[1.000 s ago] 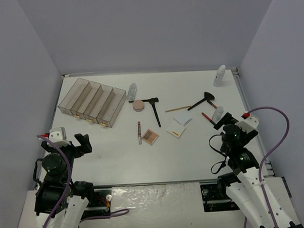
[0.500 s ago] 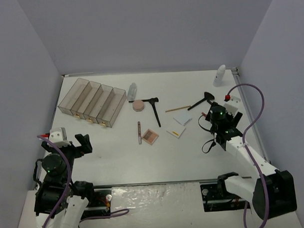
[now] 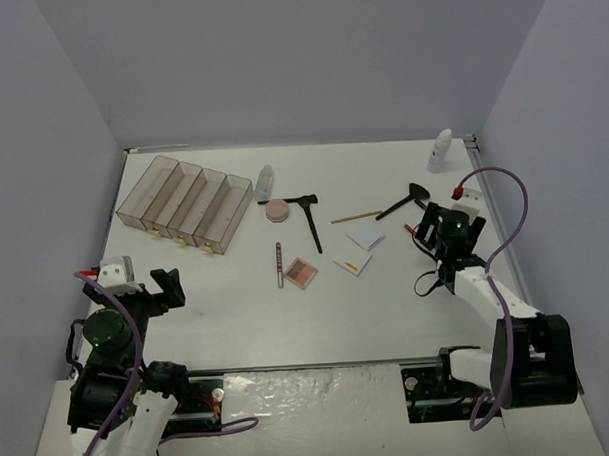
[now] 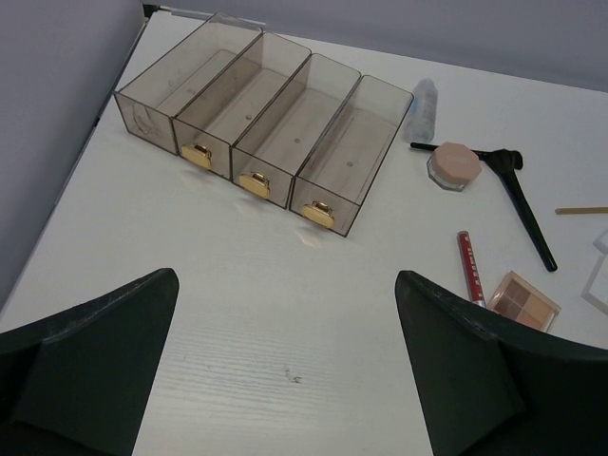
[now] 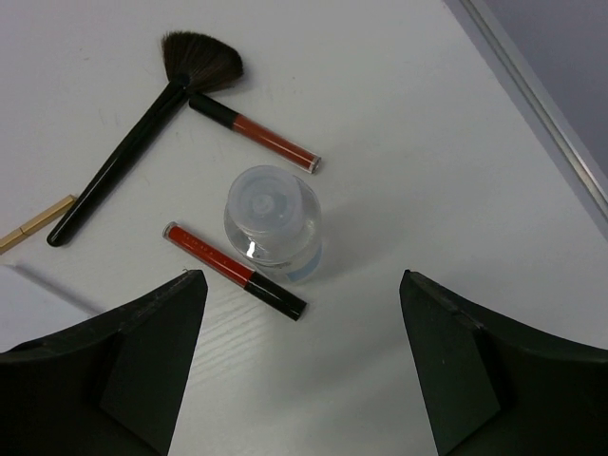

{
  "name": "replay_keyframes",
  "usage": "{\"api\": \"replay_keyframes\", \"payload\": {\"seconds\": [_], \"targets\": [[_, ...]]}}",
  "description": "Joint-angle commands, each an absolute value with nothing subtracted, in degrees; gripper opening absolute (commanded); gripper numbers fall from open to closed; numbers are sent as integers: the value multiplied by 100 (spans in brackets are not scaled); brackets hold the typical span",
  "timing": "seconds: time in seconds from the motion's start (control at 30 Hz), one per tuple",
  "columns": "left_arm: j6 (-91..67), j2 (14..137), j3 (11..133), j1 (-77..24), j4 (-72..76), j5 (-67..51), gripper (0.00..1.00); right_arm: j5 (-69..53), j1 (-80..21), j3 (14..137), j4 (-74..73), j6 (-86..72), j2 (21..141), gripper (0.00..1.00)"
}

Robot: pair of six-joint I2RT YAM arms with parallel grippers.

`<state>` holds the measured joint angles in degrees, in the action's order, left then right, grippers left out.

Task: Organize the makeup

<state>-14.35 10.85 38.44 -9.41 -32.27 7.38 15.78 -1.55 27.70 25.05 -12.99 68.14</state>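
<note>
Right tool [image 5: 302,277] has swung out over the clear bottle [image 5: 273,223], jaws apart, empty; left tool [image 4: 287,276] unmoved, released

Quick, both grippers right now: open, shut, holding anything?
Left gripper: open, holding nothing.
Right gripper: open, holding nothing; jaws wide apart above the clear bottle, not touching it.

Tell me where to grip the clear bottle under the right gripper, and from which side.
Grip the clear bottle around its round body, from straight above: it stands upright, cap up. Stay high on it, since a red tube lies beside its base.
</note>
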Motion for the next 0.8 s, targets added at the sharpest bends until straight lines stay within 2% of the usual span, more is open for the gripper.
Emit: {"api": "replay_keyframes", "payload": {"seconds": [0.0,0.2,0.4,0.77], "targets": [[-1371,1169,3885,-975,-2856,747,97,910,-140,3082,3060,-874,7315,79],[-1365,1222,3885,-993,-2848,738,97,756,-134,3249,3129,-730,7786,79],[-1359,1267,3876,-993,-2848,744,97,888,-53,3198,3494,-722,7954,72],[-1345,1318,3876,-993,-2830,738,97,763,174,3110,4034,-747,8227,67]]}}
